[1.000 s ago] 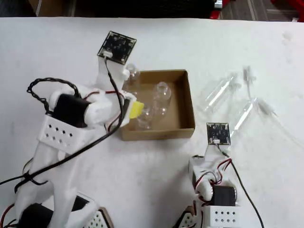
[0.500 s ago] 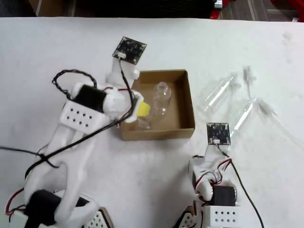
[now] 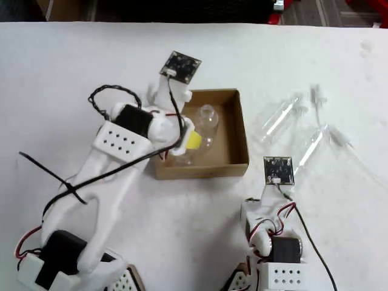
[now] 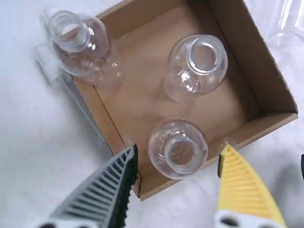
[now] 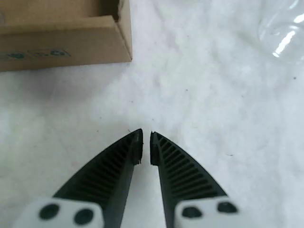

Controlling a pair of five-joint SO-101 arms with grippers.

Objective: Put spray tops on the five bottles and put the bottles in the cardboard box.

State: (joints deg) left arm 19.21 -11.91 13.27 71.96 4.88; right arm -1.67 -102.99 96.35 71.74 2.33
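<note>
Bottle (image 4: 178,149) in cardboard box (image 4: 142,90) sits between spread tips of left end effector (image 4: 179,148)

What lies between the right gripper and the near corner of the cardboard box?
Bare white table: in the right wrist view, nothing sits between the right gripper and the cardboard box.

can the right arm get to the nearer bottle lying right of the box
Probably yes. The bottle lies on bare table ahead of the right gripper, with nothing between them; the cardboard box sits off to the side. Its jaws are shut and must open first.
</note>
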